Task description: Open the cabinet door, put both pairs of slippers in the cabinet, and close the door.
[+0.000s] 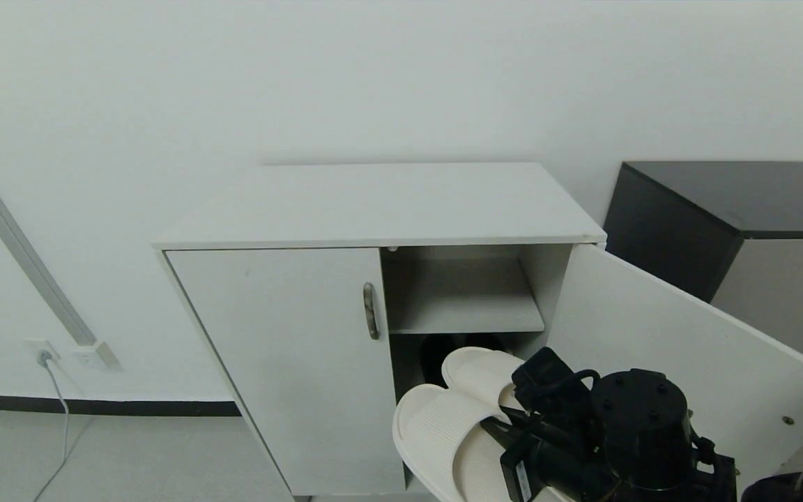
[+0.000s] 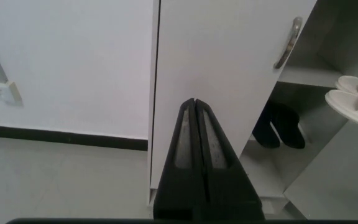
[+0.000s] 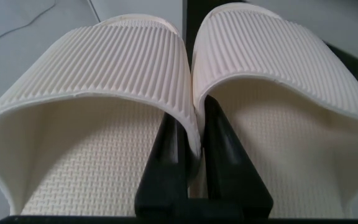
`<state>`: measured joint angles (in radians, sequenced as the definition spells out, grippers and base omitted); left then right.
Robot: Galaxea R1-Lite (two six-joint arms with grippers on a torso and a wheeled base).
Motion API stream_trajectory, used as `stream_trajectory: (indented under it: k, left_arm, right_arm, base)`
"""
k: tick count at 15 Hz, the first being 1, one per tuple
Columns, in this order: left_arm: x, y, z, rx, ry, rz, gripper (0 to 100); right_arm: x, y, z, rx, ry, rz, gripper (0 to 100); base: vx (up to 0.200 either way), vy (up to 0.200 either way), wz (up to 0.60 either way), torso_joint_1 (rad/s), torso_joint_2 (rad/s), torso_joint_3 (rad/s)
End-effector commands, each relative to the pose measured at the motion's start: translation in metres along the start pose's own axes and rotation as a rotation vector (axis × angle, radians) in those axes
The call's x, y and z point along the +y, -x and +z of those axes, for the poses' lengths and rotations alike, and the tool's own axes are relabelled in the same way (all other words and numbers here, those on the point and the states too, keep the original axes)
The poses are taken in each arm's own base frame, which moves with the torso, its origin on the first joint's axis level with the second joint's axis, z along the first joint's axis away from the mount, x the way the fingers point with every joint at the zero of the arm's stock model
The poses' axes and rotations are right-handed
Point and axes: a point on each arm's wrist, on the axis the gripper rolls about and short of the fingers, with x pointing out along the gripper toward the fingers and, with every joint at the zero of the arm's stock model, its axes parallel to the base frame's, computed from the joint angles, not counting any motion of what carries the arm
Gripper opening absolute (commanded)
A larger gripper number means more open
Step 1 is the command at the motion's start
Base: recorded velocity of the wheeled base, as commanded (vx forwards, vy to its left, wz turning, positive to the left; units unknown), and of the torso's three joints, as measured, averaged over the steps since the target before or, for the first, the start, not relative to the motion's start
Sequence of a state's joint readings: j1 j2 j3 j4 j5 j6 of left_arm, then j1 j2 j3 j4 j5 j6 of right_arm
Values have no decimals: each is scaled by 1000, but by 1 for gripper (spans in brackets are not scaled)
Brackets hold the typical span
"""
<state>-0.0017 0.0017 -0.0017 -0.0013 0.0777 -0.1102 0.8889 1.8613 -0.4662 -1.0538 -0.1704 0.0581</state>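
The white cabinet (image 1: 387, 209) stands against the wall with its right door (image 1: 680, 348) swung open and its left door (image 1: 283, 335) closed. A pair of black slippers (image 2: 278, 127) lies on the floor of the lower compartment, under the shelf (image 1: 464, 307). My right gripper (image 3: 194, 124) is shut on the pair of white slippers (image 3: 104, 81), pinching their two inner edges together. It holds the white slippers (image 1: 457, 418) in the air just in front of the lower opening, toes toward the cabinet. My left gripper (image 2: 195, 109) is shut on nothing, low and facing the closed left door.
A black cabinet (image 1: 722, 209) stands to the right, behind the open door. A wall socket with a cable (image 1: 46, 359) is low on the left wall. The left door's metal handle (image 1: 371, 311) is beside the opening. Bare floor lies left of the cabinet.
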Motion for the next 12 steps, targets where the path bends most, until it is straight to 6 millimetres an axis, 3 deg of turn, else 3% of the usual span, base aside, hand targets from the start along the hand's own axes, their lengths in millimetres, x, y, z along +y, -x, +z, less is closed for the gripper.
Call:
stream_trajectory:
  k: [1,12]
  left_arm:
    - [0,0,0,0,0,1,0]
    - [0,0,0,1,0,1,0]
  right_arm:
    - [0,-1,-1,5,1,1,0]
    - [1,-3,-6,23,5,1,0]
  base:
    - [0,0,0,-159,476,315]
    - [0,0,0,-120,466,347]
